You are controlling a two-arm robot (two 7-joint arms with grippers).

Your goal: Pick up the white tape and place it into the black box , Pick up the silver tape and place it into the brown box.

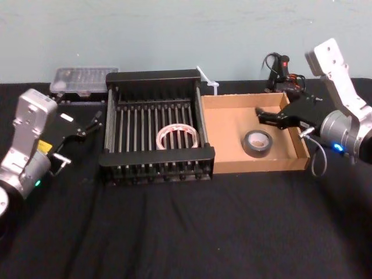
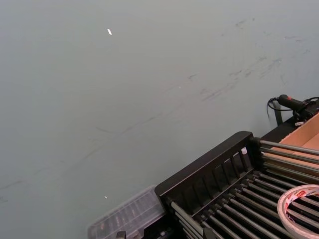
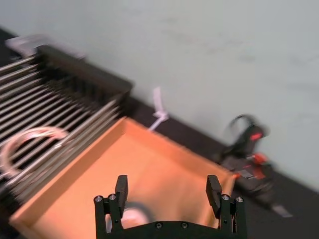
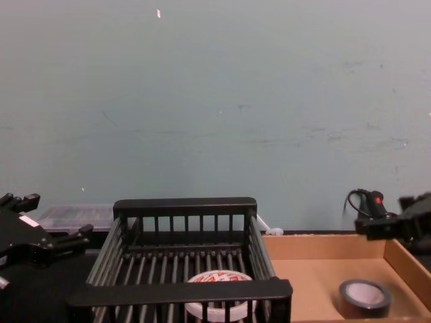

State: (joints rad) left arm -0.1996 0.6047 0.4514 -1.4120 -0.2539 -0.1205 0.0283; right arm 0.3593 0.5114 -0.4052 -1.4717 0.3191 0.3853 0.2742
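The white tape (image 1: pixel 177 138) with red print lies flat on the bars inside the black box (image 1: pixel 156 158); it also shows as white tape (image 4: pixel 217 303) and white tape (image 2: pixel 299 206). The silver tape (image 1: pixel 257 142) rests on the floor of the brown box (image 1: pixel 229 125), near its front right; the chest view has the silver tape (image 4: pixel 363 298) there too. My right gripper (image 1: pixel 268 118) hovers open over the brown box's back right, just behind the silver tape, with nothing between its fingers (image 3: pixel 121 186). My left gripper (image 1: pixel 87 125) hangs open left of the black box.
A clear plastic case (image 1: pixel 81 78) lies behind the black box at the back left. A black and orange tool (image 1: pixel 285 75) with a cable sits behind the brown box. A small white strip (image 1: pixel 208 80) lies between the boxes at the back. Black cloth covers the table's front.
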